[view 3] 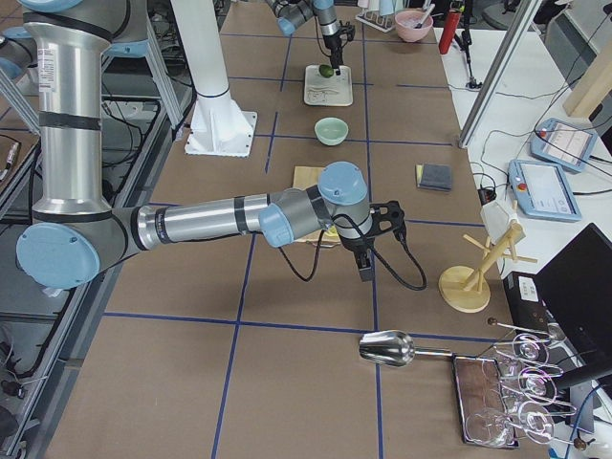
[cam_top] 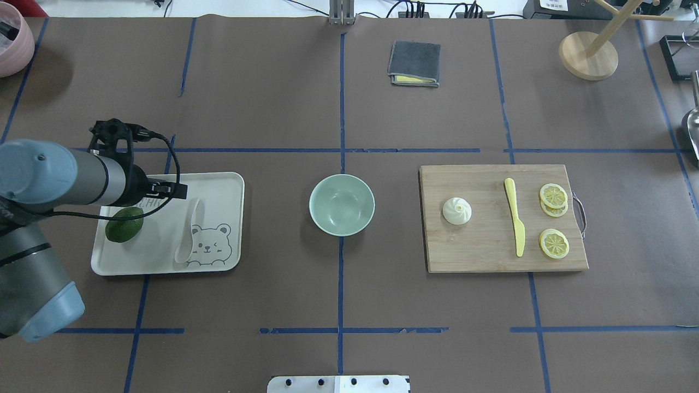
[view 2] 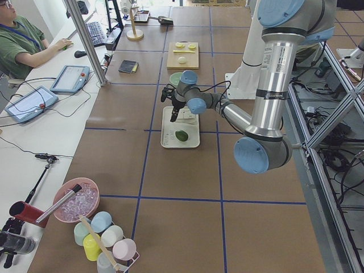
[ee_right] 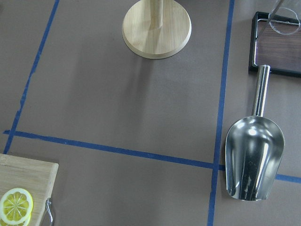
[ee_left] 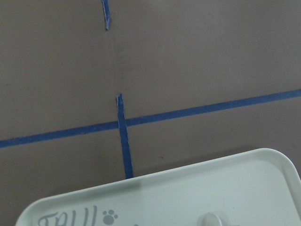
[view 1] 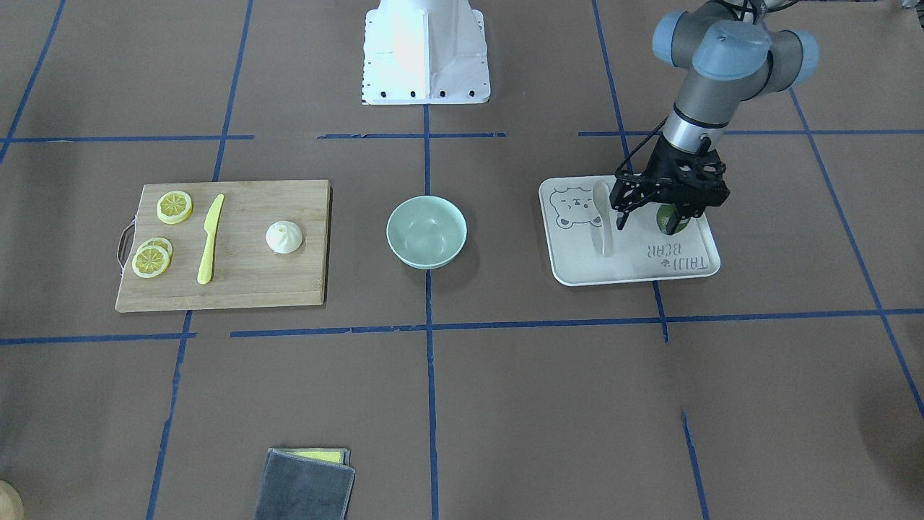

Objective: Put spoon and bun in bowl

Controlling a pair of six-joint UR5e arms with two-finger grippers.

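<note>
The off-white spoon (view 1: 603,235) lies on the white bear tray (view 1: 635,273), also seen from overhead (cam_top: 188,232). My left gripper (view 1: 647,220) hangs just above the tray, open and empty, between the spoon and a green avocado (cam_top: 124,224). The white pleated bun (view 1: 284,237) sits on the wooden cutting board (view 1: 245,285), also in the overhead view (cam_top: 457,211). The mint-green bowl (view 1: 426,232) stands empty at the table's middle (cam_top: 342,204). My right gripper (view 3: 366,268) shows only in the exterior right view, past the board's outer end; I cannot tell if it is open or shut.
A yellow knife (view 1: 209,238) and lemon slices (view 1: 175,206) share the board. A grey folded cloth (cam_top: 414,64) lies at the far side. A metal scoop (ee_right: 254,160) and a wooden stand's base (ee_right: 156,28) are under the right wrist.
</note>
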